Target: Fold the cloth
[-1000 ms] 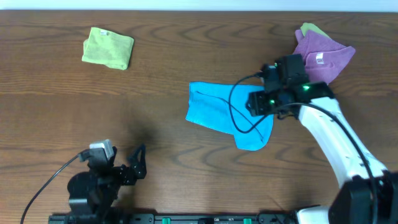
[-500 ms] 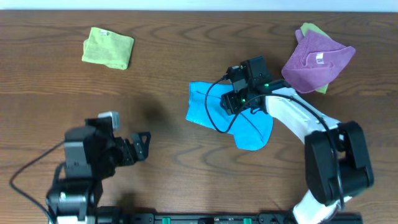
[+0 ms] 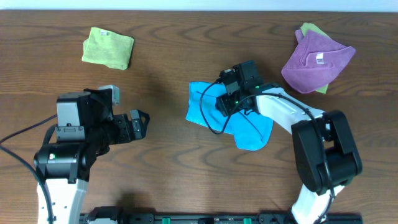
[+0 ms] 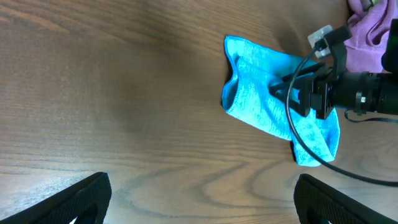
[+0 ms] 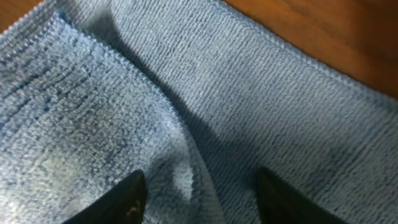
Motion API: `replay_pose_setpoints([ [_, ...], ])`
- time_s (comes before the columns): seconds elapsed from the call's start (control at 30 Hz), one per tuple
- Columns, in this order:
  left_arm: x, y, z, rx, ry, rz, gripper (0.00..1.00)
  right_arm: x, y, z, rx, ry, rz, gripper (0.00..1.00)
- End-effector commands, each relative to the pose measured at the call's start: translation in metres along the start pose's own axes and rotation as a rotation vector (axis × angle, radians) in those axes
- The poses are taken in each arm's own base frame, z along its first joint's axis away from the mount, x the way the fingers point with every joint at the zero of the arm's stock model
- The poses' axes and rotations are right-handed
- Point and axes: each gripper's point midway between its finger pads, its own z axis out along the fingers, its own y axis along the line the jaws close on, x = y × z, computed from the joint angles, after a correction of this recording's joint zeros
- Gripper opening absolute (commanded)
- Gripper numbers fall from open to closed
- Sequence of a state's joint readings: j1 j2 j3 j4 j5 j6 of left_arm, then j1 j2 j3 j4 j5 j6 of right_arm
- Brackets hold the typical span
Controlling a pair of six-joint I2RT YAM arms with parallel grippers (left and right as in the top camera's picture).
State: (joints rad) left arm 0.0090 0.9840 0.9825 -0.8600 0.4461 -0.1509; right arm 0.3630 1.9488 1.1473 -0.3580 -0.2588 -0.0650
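The cloth (image 3: 198,103) is lying rumpled in the middle of the counter (image 3: 155,168); the right fingers (image 5: 118,200) are pressing down, parted astride a raised fold, seemingly to pinch it, while the left fingers (image 4: 74,199) are hovering spread wide and empty, facing it

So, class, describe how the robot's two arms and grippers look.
Both arms pair white links with black joint housings. The right arm has a looping black cable and green lights at its wrist. The left arm has a pale block on its wrist. The fingers are black wedges.
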Motion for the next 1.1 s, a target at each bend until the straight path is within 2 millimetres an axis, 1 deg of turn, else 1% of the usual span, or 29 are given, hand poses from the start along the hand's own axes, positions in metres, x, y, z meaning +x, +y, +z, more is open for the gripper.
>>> replay_pose_setpoints([
  [0.0, -0.004, -0.007, -0.003, 0.023, -0.001, 0.032, 0.95, -0.002, 0.008, 0.006, -0.021, 0.007, -0.016, 0.43],
  [0.17, -0.004, -0.007, -0.003, 0.021, -0.002, 0.032, 0.95, -0.003, 0.015, 0.005, -0.032, 0.015, -0.026, 0.01],
  [0.33, -0.004, -0.006, -0.003, 0.019, -0.003, 0.038, 0.95, -0.008, 0.032, -0.007, -0.056, 0.041, -0.057, 0.01],
  [0.43, -0.005, -0.005, -0.003, 0.011, -0.006, 0.056, 0.95, -0.009, 0.046, -0.02, -0.066, 0.062, -0.091, 0.01],
  [0.53, -0.006, -0.001, -0.003, -0.012, -0.012, 0.055, 0.96, -0.005, 0.062, -0.035, -0.078, 0.084, -0.113, 0.01],
  [0.67, -0.008, 0.002, -0.003, -0.03, -0.02, 0.055, 0.95, 0.01, 0.083, -0.052, -0.099, 0.136, -0.142, 0.01],
  [0.77, -0.01, 0.006, -0.003, -0.049, -0.029, 0.056, 0.95, 0.023, 0.104, -0.062, -0.14, 0.179, -0.19, 0.01],
  [0.83, -0.012, 0.008, -0.004, -0.067, -0.038, 0.058, 0.96, 0.033, 0.122, -0.068, -0.179, 0.207, -0.23, 0.01],
  [0.9, -0.014, 0.01, -0.004, -0.079, -0.047, 0.059, 0.95, 0.041, 0.136, -0.072, -0.202, 0.232, -0.258, 0.01],
  [1.03, -0.019, 0.011, -0.004, -0.088, -0.066, 0.065, 0.96, 0.063, 0.175, -0.077, -0.299, 0.292, -0.318, 0.01],
  [1.07, -0.02, 0.013, -0.004, -0.097, -0.069, 0.066, 0.95, 0.067, 0.183, -0.079, -0.324, 0.305, -0.33, 0.03],
])
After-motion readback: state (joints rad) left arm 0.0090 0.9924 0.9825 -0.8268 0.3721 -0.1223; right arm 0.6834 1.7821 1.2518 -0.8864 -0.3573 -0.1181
